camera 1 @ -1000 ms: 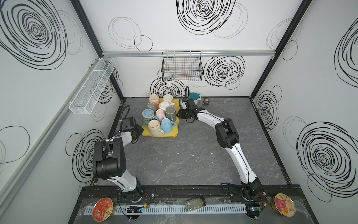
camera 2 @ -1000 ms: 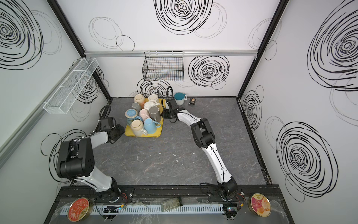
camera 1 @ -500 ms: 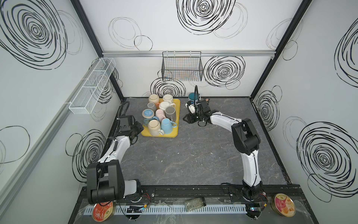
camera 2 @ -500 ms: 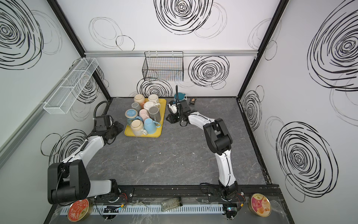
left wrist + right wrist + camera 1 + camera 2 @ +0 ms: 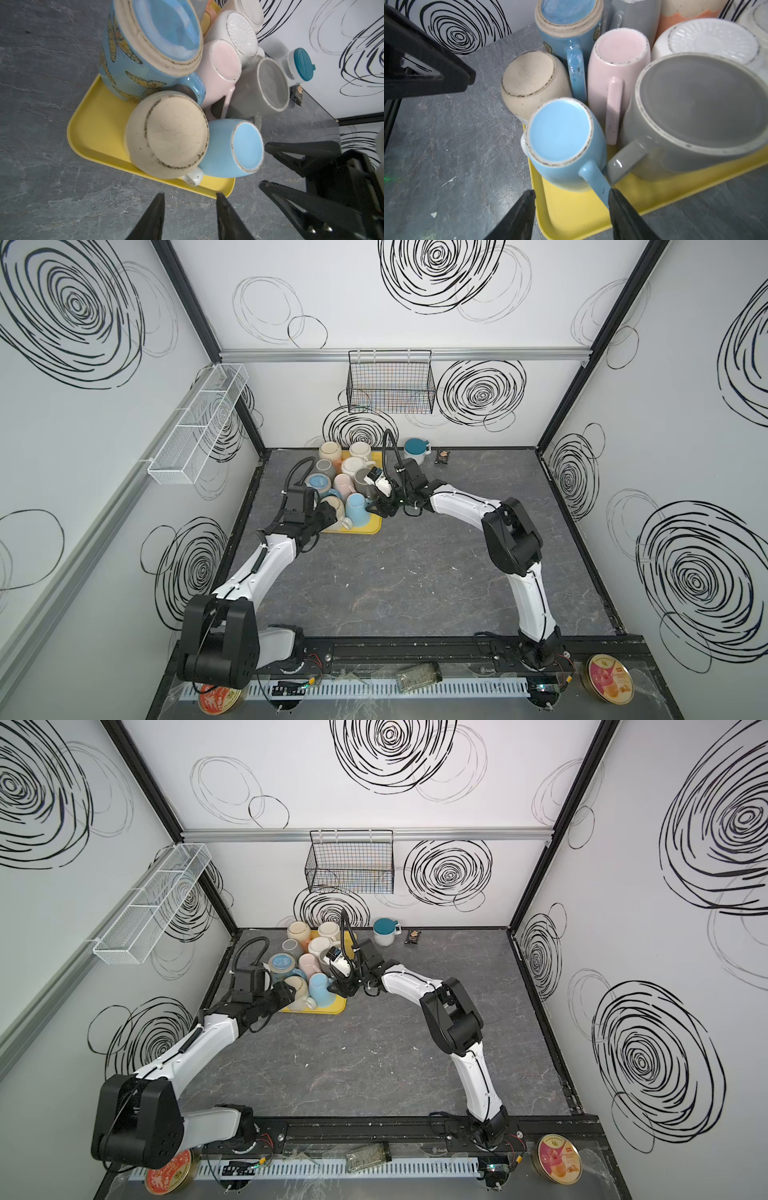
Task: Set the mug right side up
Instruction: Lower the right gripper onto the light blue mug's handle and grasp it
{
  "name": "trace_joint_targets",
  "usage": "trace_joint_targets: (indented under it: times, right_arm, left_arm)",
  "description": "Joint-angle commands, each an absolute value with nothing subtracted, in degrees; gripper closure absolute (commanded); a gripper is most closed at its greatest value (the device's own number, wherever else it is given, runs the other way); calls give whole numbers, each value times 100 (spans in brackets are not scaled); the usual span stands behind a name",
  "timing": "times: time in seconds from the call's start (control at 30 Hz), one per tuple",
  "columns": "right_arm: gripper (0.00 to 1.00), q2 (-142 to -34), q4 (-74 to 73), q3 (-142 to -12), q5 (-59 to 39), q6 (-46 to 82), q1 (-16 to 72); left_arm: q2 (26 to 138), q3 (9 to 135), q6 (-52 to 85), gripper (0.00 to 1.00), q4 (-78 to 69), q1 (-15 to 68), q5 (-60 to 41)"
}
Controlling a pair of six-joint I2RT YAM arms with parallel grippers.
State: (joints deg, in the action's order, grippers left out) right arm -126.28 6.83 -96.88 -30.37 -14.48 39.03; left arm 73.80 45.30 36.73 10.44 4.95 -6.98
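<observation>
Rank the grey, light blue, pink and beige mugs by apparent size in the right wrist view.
1. grey mug, though nearest the camera
2. light blue mug
3. pink mug and beige mug: look alike, unranked

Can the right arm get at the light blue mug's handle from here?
Probably yes. The light blue mug stands upside down at the edge of the yellow tray, handle pointing at the open right pincer, nothing between them. The grey mug has its handle crowding one side.
</observation>
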Motion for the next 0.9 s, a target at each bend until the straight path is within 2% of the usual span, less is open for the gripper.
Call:
trace_joint_targets:
  times: [0.0, 0.23, 0.33, 0.67, 0.87]
  right_arm:
    - [38, -12885, 962, -9908, -3114, -1763, 3928]
    - [37, -13147, 1260, -10228, -2898, -2056, 3999]
    - [41, -13145, 1369, -10271, -2909, -2092, 4024]
    - [65, -12829, 1283, -9897, -2722, -2143, 4130]
    - [62, -13010, 1427, -10100, -2561, -2141, 4201]
  left_arm:
    - [7383, 4423, 3779, 56, 919, 544, -600]
    - [7392, 4368, 3797, 55, 870, 545, -585]
    - [7398, 4374, 3797, 55, 884, 545, -580]
    - [7433, 4403, 3782, 55, 887, 536, -580]
    - [7388, 4364, 3779, 55, 895, 536, -583]
